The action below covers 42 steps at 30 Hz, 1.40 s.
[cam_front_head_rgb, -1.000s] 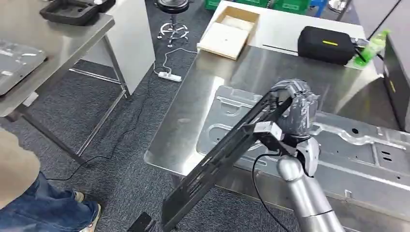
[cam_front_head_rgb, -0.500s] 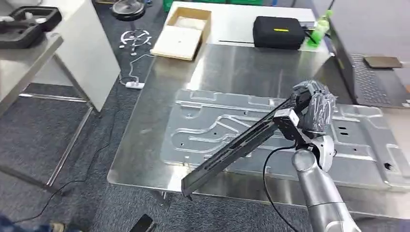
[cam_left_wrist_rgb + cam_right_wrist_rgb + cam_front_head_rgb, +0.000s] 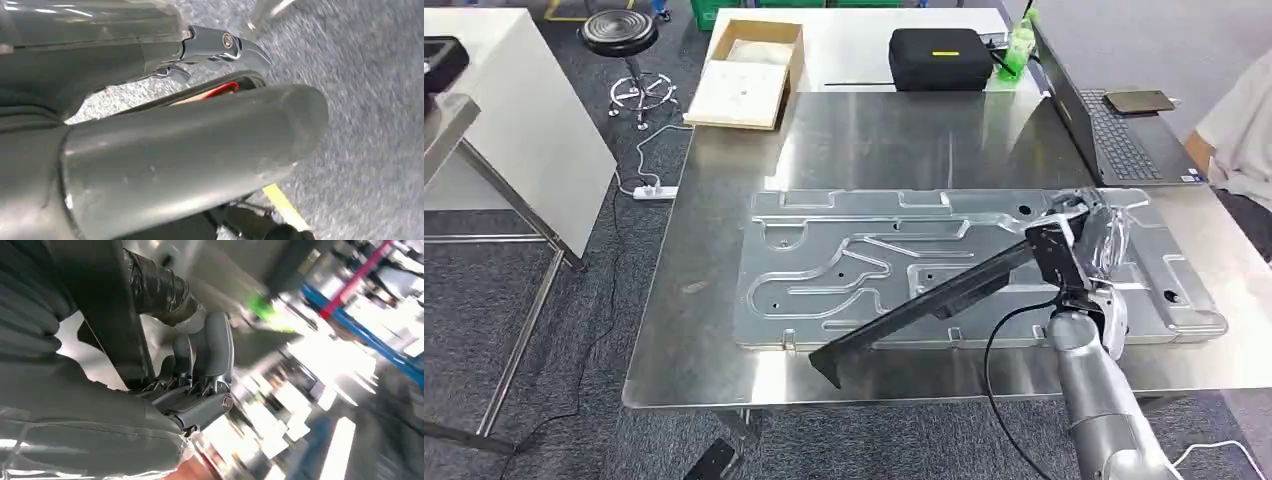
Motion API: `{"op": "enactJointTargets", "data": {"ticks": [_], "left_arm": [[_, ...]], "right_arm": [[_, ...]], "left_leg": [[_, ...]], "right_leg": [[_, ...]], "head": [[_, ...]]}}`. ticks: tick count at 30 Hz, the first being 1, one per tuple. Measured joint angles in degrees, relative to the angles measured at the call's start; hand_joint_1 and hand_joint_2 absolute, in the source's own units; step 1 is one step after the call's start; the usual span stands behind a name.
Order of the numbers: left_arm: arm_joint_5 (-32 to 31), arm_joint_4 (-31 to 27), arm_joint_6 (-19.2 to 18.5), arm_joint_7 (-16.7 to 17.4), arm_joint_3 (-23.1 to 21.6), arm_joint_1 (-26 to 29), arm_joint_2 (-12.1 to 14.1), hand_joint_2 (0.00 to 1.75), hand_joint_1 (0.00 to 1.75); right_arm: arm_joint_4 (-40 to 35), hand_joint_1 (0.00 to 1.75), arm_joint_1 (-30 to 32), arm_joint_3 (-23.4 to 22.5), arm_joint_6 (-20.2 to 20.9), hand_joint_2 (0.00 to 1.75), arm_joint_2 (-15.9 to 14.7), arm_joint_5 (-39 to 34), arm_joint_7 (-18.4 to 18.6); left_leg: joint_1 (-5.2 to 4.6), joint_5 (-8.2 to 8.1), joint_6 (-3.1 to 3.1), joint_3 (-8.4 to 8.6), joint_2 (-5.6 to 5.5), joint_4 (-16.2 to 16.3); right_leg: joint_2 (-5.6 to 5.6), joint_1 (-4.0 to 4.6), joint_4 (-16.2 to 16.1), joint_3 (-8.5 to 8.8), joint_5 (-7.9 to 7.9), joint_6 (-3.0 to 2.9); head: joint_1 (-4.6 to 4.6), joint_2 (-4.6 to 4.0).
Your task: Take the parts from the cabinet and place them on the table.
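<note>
While gripping one end of a long black slotted bar (image 3: 924, 305), the right hand (image 3: 1092, 240) is carrying it, tilted, at frame centre-right above the steel desk (image 3: 724, 340); set-down is pending. Stamped metal panel (image 3: 844, 260) is occupying the landing area. Black case (image 3: 940, 58), laptop (image 3: 1114, 140) and wooden box (image 3: 749, 70) are sitting at the frame's top. Left hand (image 3: 220, 45): state indeterminate.

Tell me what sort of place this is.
Probably a workshop or robotics test lab: a steel work table bears a large stamped sheet-metal panel, the right hand holds a long black bar-shaped part, and a laptop sits nearby.
</note>
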Motion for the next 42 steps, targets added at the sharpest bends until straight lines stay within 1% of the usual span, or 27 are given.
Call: {"op": "enactJointTargets", "data": {"ticks": [1, 2, 3, 5, 6, 8, 9, 10, 12, 13, 14, 17, 18, 19, 22, 24, 26, 28, 30, 31, 32, 33, 34, 35, 38, 40, 42], "left_arm": [[0.0, 0.0, -0.3, -0.2, -0.1, 0.0, 0.0, 0.00, 0.00], [0.1, 0.0, -0.4, -0.3, -0.2, 0.0, 0.0, 0.00, 0.00], [0.1, 0.0, -0.4, -0.4, -0.2, -0.2, 0.1, 0.00, 0.00], [0.1, 0.0, -0.5, -0.4, -0.3, -0.1, 0.1, 0.00, 0.00], [0.1, 0.0, -0.5, -0.4, -0.3, -0.1, 0.1, 1.75, 0.00], [0.0, 0.0, -0.6, -0.4, -0.4, -0.1, 0.1, 1.75, 0.00], [0.0, 0.0, -0.7, -0.4, -0.4, -0.1, 0.1, 1.75, 0.00], [0.0, 0.0, -0.8, -0.2, -0.5, -0.1, 0.2, 0.00, 0.00], [0.3, 0.0, -0.9, 0.1, -0.5, 0.1, 0.2, 0.00, 0.00], [0.5, 0.0, -1.0, 0.1, -0.5, 0.2, 0.2, 0.00, 0.00], [0.6, 0.0, -1.0, 0.2, -0.5, 0.3, 0.2, 0.00, 0.00], [0.4, 0.0, -0.2, 0.7, -0.5, 0.3, 0.4, 0.00, 0.00], [0.4, 0.0, -0.1, 0.7, -0.5, 0.2, 0.6, 0.00, 0.00], [0.4, 0.0, 0.0, 0.8, -0.5, 0.1, 0.6, 0.00, 0.00], [0.4, 0.0, 0.0, 0.8, -0.5, 0.2, 0.7, 0.00, 0.00], [0.4, 0.0, 0.2, 0.8, -0.5, 0.1, 0.7, 0.00, 0.00], [0.3, 0.0, 0.2, 0.8, -0.5, 0.0, 0.6, 0.00, 0.00], [0.2, 0.0, 0.1, 0.8, -0.5, 0.1, 0.7, 0.00, 0.00], [0.2, 0.0, 0.1, 0.8, -0.6, 0.2, 0.6, 0.00, 0.00], [0.2, 0.0, -0.1, 0.8, -0.6, 0.2, 0.6, 0.00, 0.00], [0.2, 0.0, -0.3, 0.8, -0.6, 0.2, 0.6, 0.00, 0.00], [0.2, 0.0, -0.4, 0.7, -0.7, 0.2, 0.6, 0.00, 0.00], [0.2, 0.0, -0.5, 0.7, -0.9, 0.1, 0.7, 0.00, 0.00], [0.2, 0.0, -0.8, 0.7, -0.9, 0.1, 0.7, 0.00, 0.00], [0.2, 0.0, -1.0, 0.6, -1.0, 0.4, 0.7, 0.00, 0.00], [0.2, 0.0, -1.1, 0.6, -1.0, 0.5, 0.7, 0.00, 0.00], [0.3, 0.0, -1.1, 0.6, -1.0, 0.6, 0.7, 0.00, 0.00]], "right_arm": [[0.9, 1.75, -0.8, -0.4, 0.8, 1.75, 0.0, -1.2, 0.0], [2.0, 1.75, -1.8, -0.9, 1.4, 1.75, -0.2, -2.4, 0.0], [3.0, 1.75, -2.5, -1.1, 1.8, 1.75, -0.3, -2.9, 0.0], [4.0, 1.75, -3.1, -1.5, 1.9, 1.75, -0.5, -3.2, 0.0], [4.4, 0.00, -3.2, -1.7, 1.9, 1.75, -0.6, -3.4, 0.0], [5.1, 0.00, -4.0, -1.8, 2.0, 1.75, -0.6, -4.4, 0.1], [5.4, 0.00, -4.7, -1.9, 2.2, 1.75, -0.7, -5.0, 0.1], [6.0, 0.00, -5.5, -2.1, 2.4, 1.75, -0.7, -5.6, 0.3], [7.6, 0.00, -6.5, -2.6, 2.4, 1.75, -1.0, -6.6, 0.7], [8.2, 0.00, -6.8, -2.9, 2.4, 1.75, -1.2, -6.7, 0.8], [9.2, 0.00, -7.4, -3.2, 2.4, 1.75, -1.6, -6.7, 0.8], [11.6, 0.00, -10.2, -3.5, 2.8, 1.75, -2.5, -6.6, 1.3], [12.3, 0.00, -11.1, -3.6, 2.9, 1.75, -2.8, -6.6, 1.4], [13.2, 0.00, -11.7, -3.8, 2.9, 1.75, -3.1, -6.5, 1.6], [14.3, 0.00, -12.3, -4.0, 2.8, 1.75, -3.7, -6.3, 1.8], [15.0, 0.00, -13.1, -4.0, 2.6, 1.75, -4.4, -5.2, 1.9], [16.1, 0.00, -14.5, -4.0, 2.5, 1.75, -5.0, -4.4, 2.3], [17.1, 0.00, -14.9, -4.0, 3.3, 1.75, -5.5, -3.2, 3.6], [18.8, 0.00, -16.2, -4.0, 7.7, 1.75, -6.4, -1.3, 6.6], [19.7, 0.00, -17.2, -3.9, 11.5, 0.00, -6.8, -0.9, 8.1], [20.8, 0.00, -18.6, -3.8, 16.2, 0.00, -7.3, -0.7, 9.8], [22.2, 0.00, -20.4, -3.4, 21.6, 0.00, -7.9, -0.6, 11.2], [24.2, 0.00, -23.0, -2.8, 29.3, 0.00, -8.7, -0.6, 12.8], [26.0, 0.00, -24.9, -2.0, 34.9, 0.00, -9.7, -0.7, 13.7], [29.2, 0.00, -28.5, -0.9, 43.6, 0.00, -12.2, -2.7, 14.9], [30.7, 0.00, -31.1, -0.5, 47.1, 0.00, -12.9, -4.0, 15.3], [32.1, 0.00, -33.2, 0.0, 49.3, 0.00, -13.8, -4.7, 15.6]], "left_leg": [[0.08, -0.20, -0.29, 0.09, 0.15, 0.2], [0.08, -0.54, -0.72, 0.12, 0.35, 0.5], [-0.31, -0.73, -1.11, -0.13, 0.41, 0.7], [-0.10, -0.82, -1.74, 0.11, 0.46, 0.6], [-0.08, -0.82, -2.03, 0.24, 0.52, 0.4], [0.43, -1.91, -2.72, 0.19, 0.51, 1.2], [0.40, -3.19, -2.63, -0.68, 0.23, 3.6], [0.41, -5.01, -2.50, -2.66, 0.08, 7.5], [0.27, -8.28, -2.29, -7.94, -0.07, 17.2], [0.22, -8.14, -2.14, -9.38, -0.08, 19.2], [0.16, -6.72, -1.89, -9.49, -0.10, 18.4], [-0.44, 0.84, -0.71, -4.35, -0.26, 6.0], [-0.78, 0.94, -0.27, -3.19, -0.51, 3.0], [-0.72, 0.66, -0.57, -2.48, -0.43, 1.8], [-0.98, 0.99, -0.15, -2.42, -0.49, 1.5], [-0.58, 1.73, 0.47, -1.70, -0.34, 0.2], [-0.61, 1.81, 0.62, -1.73, -0.27, 0.1], [-0.55, 1.77, 0.63, -1.75, -0.22, 0.2], [-0.41, 1.62, 0.41, -1.74, -0.25, 0.3], [-0.29, 1.46, 0.17, -1.74, -0.25, 0.5], [-0.18, 1.22, -0.19, -1.75, -0.24, 0.9], [-0.25, 0.96, -0.64, -1.88, -0.17, 1.1], [-0.61, 0.79, -1.02, -2.21, -0.14, 1.7], [-0.67, 0.91, -1.29, -2.31, -0.15, 1.4], [-0.29, 0.74, -2.04, -2.27, -0.23, 1.5], [-0.12, -2.00, -2.21, -3.92, -0.27, 5.5], [-0.12, -6.15, -2.03, -8.17, -0.27, 14.6]], "right_leg": [[-0.24, -0.25, -4.7, 2.52, 2.27, 0.17], [-0.85, -0.38, -9.3, 4.71, 2.93, 0.37], [-0.84, 0.49, -9.7, 5.25, 2.35, 0.03], [-0.54, 0.69, -9.7, 5.11, 2.30, -1.07], [-0.48, 0.92, -9.6, 5.10, 2.18, -1.36], [-0.22, 0.73, -10.0, 5.70, 2.22, -2.42], [-0.16, 0.83, -10.0, 5.90, 2.08, -2.88], [-0.12, 1.00, -10.0, 6.02, 2.00, -3.35], [0.01, 1.50, -10.0, 6.28, 1.79, -3.72], [0.06, 1.74, -9.9, 6.40, 1.70, -3.85], [0.22, 1.92, -9.9, 6.53, 1.62, -3.95], [0.82, 2.02, -9.5, 6.74, 1.29, -3.88], [0.94, 2.19, -9.3, 6.65, 1.15, -3.68], [1.18, 2.32, -9.1, 6.41, 1.06, -3.35], [1.15, 2.02, -9.5, 6.50, 1.29, -2.36], [0.72, 1.67, -7.7, 5.92, -0.17, -1.87], [0.66, 1.48, -0.3, 2.39, -4.30, -1.31], [0.60, 1.08, 6.1, -0.88, -6.24, -0.72], [0.40, 0.35, 3.3, 0.16, -3.20, -0.13], [0.18, 0.08, -0.6, 2.08, -0.95, 0.15], [-0.09, -0.25, -5.3, 4.45, 1.36, 0.48], [-0.36, -0.45, -8.5, 5.81, 1.28, 0.85], [-0.06, 0.25, -9.1, 5.88, 1.17, 0.05], [-0.07, 0.22, -8.8, 5.76, 1.09, -0.65], [-0.19, 0.49, -8.9, 5.86, 1.17, -1.91], [-0.28, 0.63, -9.1, 6.05, 1.16, -2.83], [-0.19, 1.12, -9.1, 6.16, 1.03, -3.33]], "head": [[0.00, 0.00], [0.00, 0.00], [0.02, 0.00], [-0.04, 0.00], [-0.04, 0.00], [-0.04, 0.00], [-0.02, 0.00], [-0.07, 0.00], [-0.04, 0.00], [-0.07, 0.00], [-0.04, 0.00], [-0.04, 0.00], [-0.02, 0.00], [0.00, 0.00], [-0.07, 0.00], [0.00, 0.00], [0.07, 0.00], [0.04, 0.00], [0.02, 0.00], [0.02, 0.00], [0.02, 0.00], [0.04, 0.00], [0.03, 0.00], [-0.07, 0.00], [0.00, 0.00], [-0.04, 0.00], [-0.04, 0.00]]}}
